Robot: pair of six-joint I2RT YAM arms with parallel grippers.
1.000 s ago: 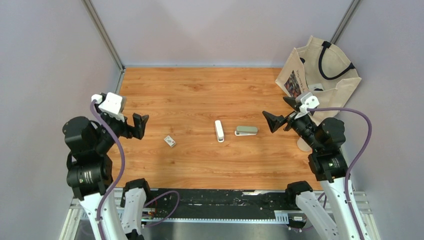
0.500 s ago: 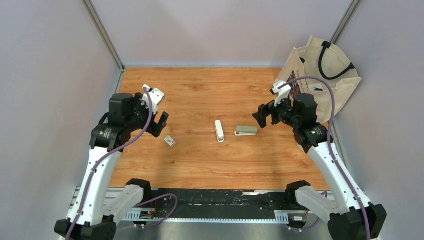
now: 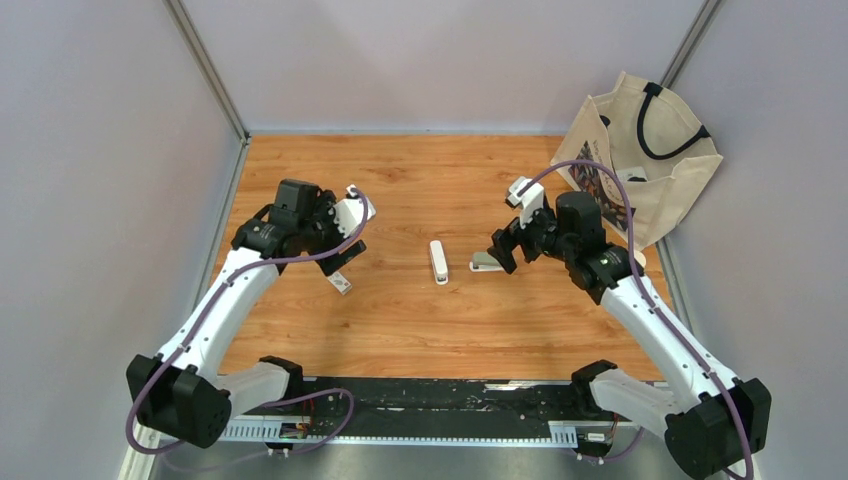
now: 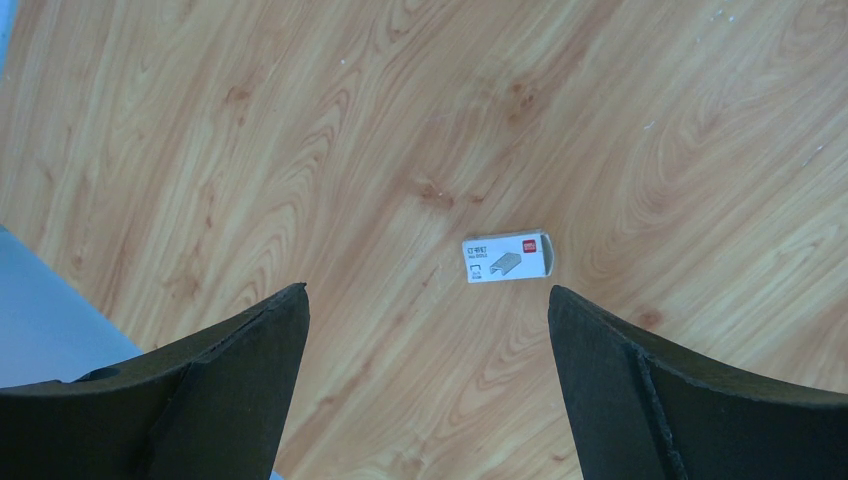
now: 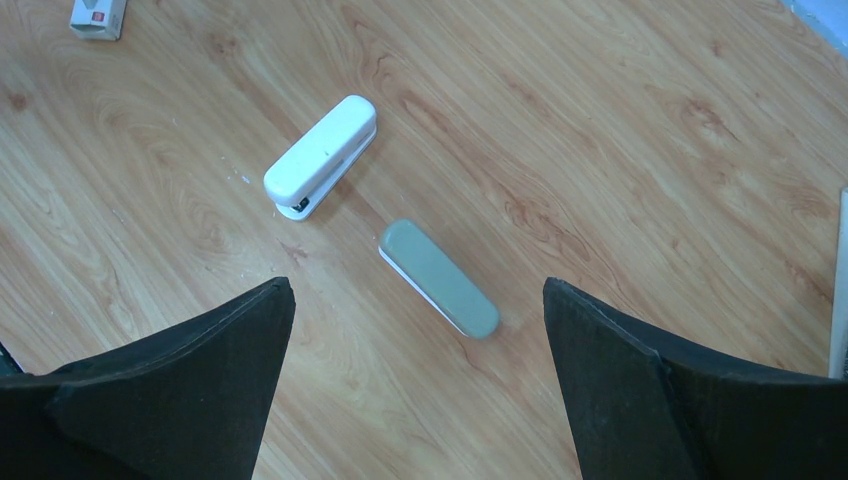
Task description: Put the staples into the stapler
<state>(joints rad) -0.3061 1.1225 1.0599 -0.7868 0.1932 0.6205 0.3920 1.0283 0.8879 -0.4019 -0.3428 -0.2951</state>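
A white stapler lies mid-table, and a grey-green stapler lies just right of it. Both show in the right wrist view, the white one and the grey-green one. A small white staple box lies to the left, and it also shows in the left wrist view. No loose staple strip shows. My left gripper is open and empty above the box, jaws wide. My right gripper is open and empty over the grey-green stapler.
A beige tote bag leans in the back right corner. Grey walls with metal corner posts enclose the wooden table. A black rail runs along the near edge between the arm bases.
Both arms have swung inward and forward. The left gripper moved right to above the staple box. The right gripper moved left to over the grey-green stapler. The objects have not moved.
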